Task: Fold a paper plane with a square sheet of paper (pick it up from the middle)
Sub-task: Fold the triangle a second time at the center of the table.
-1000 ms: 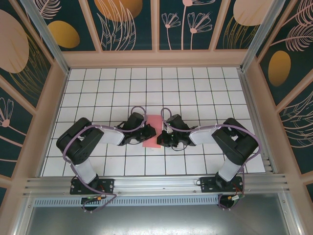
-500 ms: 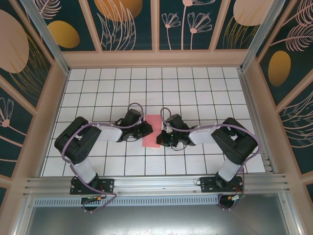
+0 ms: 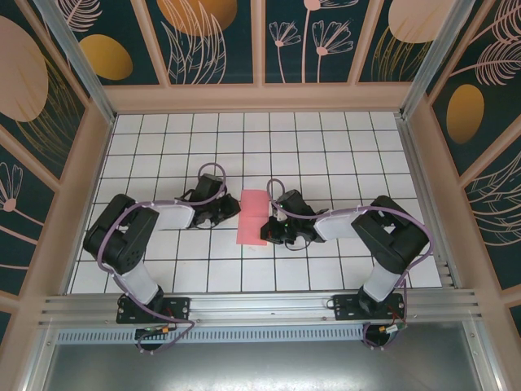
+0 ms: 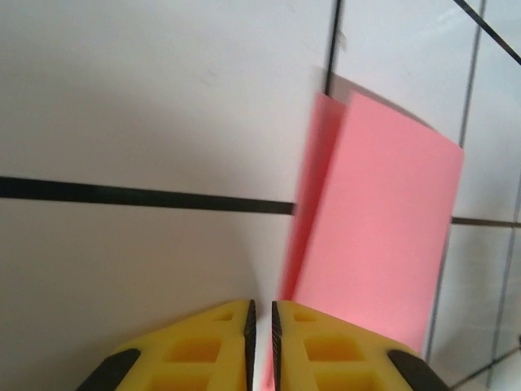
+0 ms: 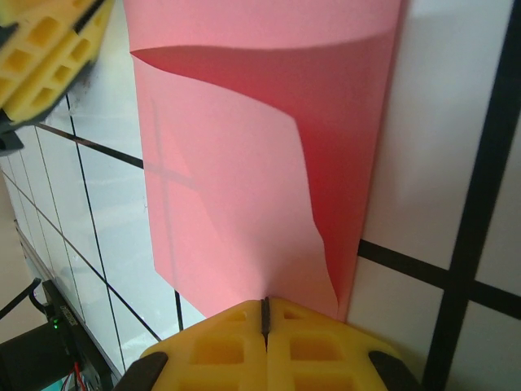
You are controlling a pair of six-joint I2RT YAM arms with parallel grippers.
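The square sheet of paper (image 3: 252, 217) lies folded into a salmon-pink rectangle on the white tiles between my two grippers. My right gripper (image 3: 265, 234) is at its near right edge. In the right wrist view the yellow jaws (image 5: 264, 302) are pressed together on the paper's upper layer (image 5: 244, 163), which bows up off the layer beneath. My left gripper (image 3: 234, 210) sits just left of the paper. Its jaws (image 4: 260, 306) stand a narrow slit apart with white tile showing between them, and the paper (image 4: 378, 228) lies ahead to the right. The left fingers (image 5: 45, 49) also show beyond the paper.
The white grid floor (image 3: 326, 147) stretches open behind and to both sides. Wooden walls (image 3: 260, 98) enclose it at the back and sides, and a metal rail (image 3: 260, 305) runs along the near edge by the arm bases.
My left gripper has drawn back to the left, off the paper, and its jaws have parted slightly. The right gripper has stayed put, still clamped on the paper.
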